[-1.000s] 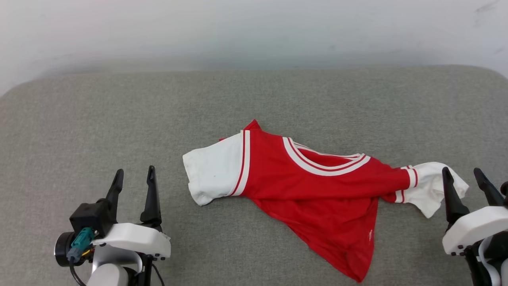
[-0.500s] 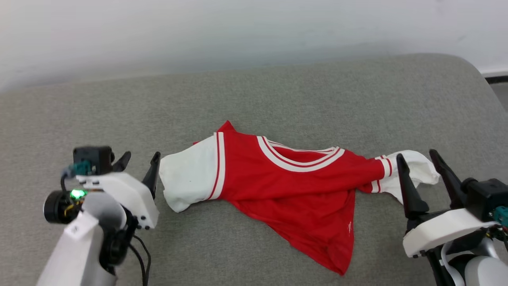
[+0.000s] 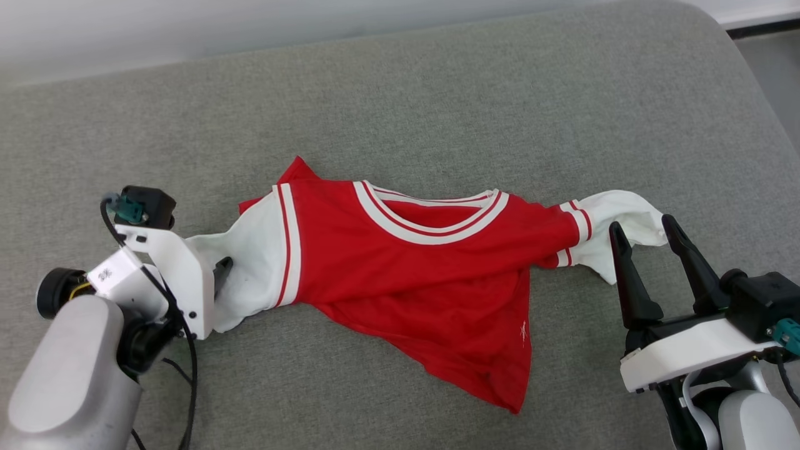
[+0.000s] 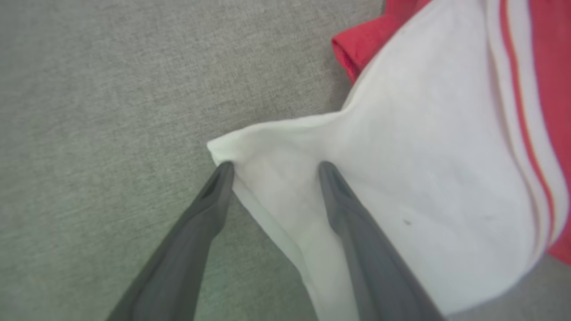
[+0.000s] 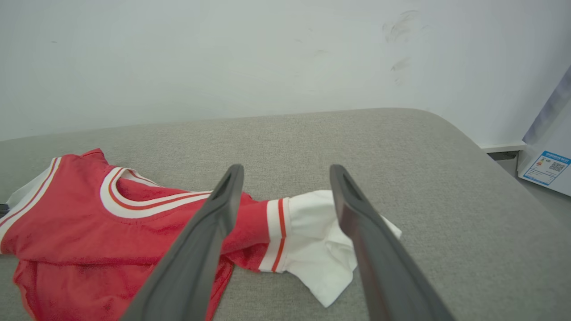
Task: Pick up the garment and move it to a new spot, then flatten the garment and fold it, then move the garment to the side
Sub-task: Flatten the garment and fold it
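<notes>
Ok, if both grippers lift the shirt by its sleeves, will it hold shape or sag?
Probably sags: the garment lies rumpled and folded over itself, so it looks floppy. It seems light; the white sleeve puckers at the left gripper. The textured grey cushion may drag on it.

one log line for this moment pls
phase: pre-grasp | red thin-fabric T-shirt with white sleeves: crumpled on grey fabric surface | left gripper: open, astride sleeve corner | right gripper: open, by other sleeve

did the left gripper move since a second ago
Yes. The left gripper went forward and right, toward the shirt: it sat clear of the white sleeve, now its fingers straddle the sleeve's edge.
</notes>
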Controlling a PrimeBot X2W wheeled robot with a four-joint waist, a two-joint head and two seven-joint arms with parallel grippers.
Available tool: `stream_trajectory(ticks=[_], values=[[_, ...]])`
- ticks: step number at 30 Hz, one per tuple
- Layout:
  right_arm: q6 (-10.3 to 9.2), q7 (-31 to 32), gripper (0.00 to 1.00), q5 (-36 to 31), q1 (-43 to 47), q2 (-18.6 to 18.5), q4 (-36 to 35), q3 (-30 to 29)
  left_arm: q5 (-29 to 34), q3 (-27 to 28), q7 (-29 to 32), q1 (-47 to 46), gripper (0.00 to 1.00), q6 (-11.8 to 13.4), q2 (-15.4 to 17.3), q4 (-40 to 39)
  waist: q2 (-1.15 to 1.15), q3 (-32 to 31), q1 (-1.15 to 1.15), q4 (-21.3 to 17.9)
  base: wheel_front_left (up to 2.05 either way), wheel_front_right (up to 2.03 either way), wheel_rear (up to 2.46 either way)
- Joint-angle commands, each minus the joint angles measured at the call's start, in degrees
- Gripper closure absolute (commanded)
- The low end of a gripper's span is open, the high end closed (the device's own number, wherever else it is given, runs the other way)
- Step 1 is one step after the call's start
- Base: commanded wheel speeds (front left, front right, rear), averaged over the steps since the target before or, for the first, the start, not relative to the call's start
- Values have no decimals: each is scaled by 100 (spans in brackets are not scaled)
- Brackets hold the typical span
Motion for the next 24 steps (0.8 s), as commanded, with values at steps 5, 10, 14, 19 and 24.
stream_trajectory(ticks=[5, 10, 14, 19, 24], values=[[-4, -105, 0, 123, -135, 32, 129, -52, -62, -273, 807, 63, 0, -126, 176, 395, 0, 201, -1, -147, 0, 0, 0], [-4, -149, 0, 254, -179, 33, 197, -81, -136, -404, 1189, 190, 100, -109, 165, 424, 0, 228, -1, -147, 0, 0, 0], [-4, -127, 0, 300, -201, 32, 250, -161, -60, -401, 956, 174, 100, -72, 137, 266, 0, 210, -1, -124, 0, 0, 0], [-4, 36, 0, 368, -197, -49, 411, -410, 175, -340, 286, 21, 100, 98, 95, -50, 0, 103, -1, -29, 0, 0, 0], [-4, 561, 0, 720, -223, -363, 833, -689, 298, -296, -176, 34, 100, 226, 70, -384, 0, -22, -1, 109, 0, 0, 0]])
